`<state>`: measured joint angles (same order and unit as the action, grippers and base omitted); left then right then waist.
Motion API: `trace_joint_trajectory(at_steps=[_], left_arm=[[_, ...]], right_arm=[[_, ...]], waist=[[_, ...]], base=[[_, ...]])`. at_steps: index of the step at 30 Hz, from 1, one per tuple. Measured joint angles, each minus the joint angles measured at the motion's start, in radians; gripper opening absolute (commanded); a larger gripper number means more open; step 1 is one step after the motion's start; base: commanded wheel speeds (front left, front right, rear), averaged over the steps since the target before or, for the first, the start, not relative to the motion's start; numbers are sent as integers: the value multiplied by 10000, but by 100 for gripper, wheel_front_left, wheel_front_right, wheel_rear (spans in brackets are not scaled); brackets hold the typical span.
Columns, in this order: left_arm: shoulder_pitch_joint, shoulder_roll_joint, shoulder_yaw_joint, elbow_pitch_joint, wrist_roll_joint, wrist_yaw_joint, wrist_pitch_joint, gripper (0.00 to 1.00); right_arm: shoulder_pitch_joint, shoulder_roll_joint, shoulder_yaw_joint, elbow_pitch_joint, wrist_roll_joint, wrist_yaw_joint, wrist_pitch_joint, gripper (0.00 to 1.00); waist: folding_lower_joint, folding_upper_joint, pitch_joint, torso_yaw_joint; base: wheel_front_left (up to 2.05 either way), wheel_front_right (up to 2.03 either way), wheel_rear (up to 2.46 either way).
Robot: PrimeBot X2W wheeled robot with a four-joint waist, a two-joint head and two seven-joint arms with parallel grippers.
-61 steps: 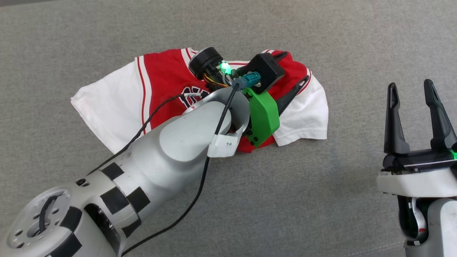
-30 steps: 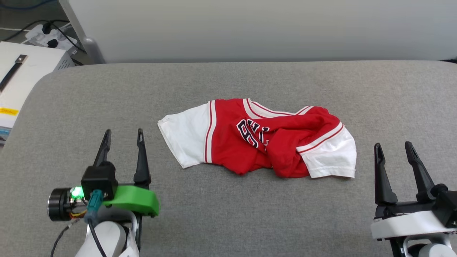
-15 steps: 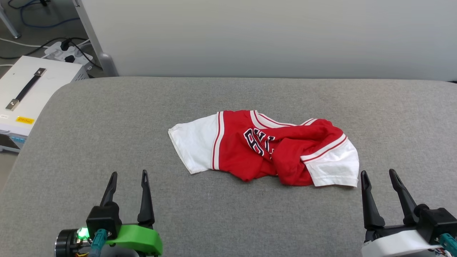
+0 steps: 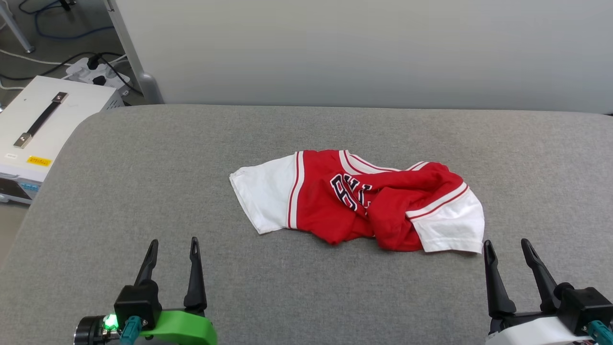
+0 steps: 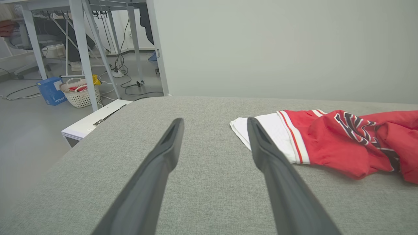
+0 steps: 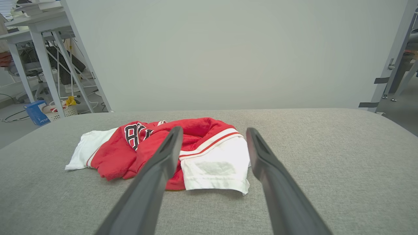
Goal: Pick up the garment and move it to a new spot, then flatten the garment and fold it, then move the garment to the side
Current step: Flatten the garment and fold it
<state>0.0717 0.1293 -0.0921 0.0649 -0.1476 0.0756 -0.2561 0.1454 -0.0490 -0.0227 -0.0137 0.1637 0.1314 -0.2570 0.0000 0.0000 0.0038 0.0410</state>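
The garment point(image 4: 359, 201) lies crumpled in the middle of the grey cushioned surface point(image 4: 143, 182), red with white sleeves at both ends and black letters partly folded under. It appears again in the left wrist view, garment point(image 5: 326, 143), and in the right wrist view, garment point(image 6: 156, 147). My left gripper point(image 4: 173, 244) stands open at the lower left, well short of the left sleeve, with nothing between its fingers. My right gripper point(image 4: 506, 245) is open at the lower right, just in front of the right white sleeve and apart from it.
A white box with a black handle point(image 4: 43, 124) sits off the surface's left edge, with a power strip and cables point(image 4: 96, 72) behind it. A pale wall panel point(image 4: 364, 52) runs along the far edge. Table legs and a basket point(image 5: 80, 94) stand on the floor at left.
Two seconds ago my left arm reached over the garment; it has since drawn back to the lower left. The camera has pulled back and up, so both grippers sit lower in the picture.
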Motion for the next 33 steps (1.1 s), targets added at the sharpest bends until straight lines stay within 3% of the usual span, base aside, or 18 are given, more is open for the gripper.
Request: trace_joint_trajectory(at_steps=[10, 17, 27, 30, 33], left_arm=[[44, -270, 385, 155, 353, -378, -2, 100], [-413, -161, 476, 362, 627, -957, 0, 100], [-4171, 1080, 253, 1967, 660, -1860, 115, 100], [-5414, 1465, -119, 2650, 336, -1965, 740, 100], [-6802, 1850, -1252, 3331, -506, -2033, 2403, 100]], right_arm=[[4, -2, -6, 48, 17, 0, 0, 100], [-19, -2, -6, 46, 17, 0, 0, 100], [-570, 0, 75, -52, -21, 0, 0, 100], [-730, 0, 77, -82, -40, 0, 0, 100], [-960, 0, 38, -117, -54, 0, 0, 100]], waist=[[0, 0, 41, -54], [0, 0, 214, -134], [0, 0, 848, -408], [0, 0, 1092, -531], [0, 0, 1452, -693]], base=[[0, 0, 0], [0, 0, 0], [0, 0, 0], [0, 0, 0], [0, 0, 0]])
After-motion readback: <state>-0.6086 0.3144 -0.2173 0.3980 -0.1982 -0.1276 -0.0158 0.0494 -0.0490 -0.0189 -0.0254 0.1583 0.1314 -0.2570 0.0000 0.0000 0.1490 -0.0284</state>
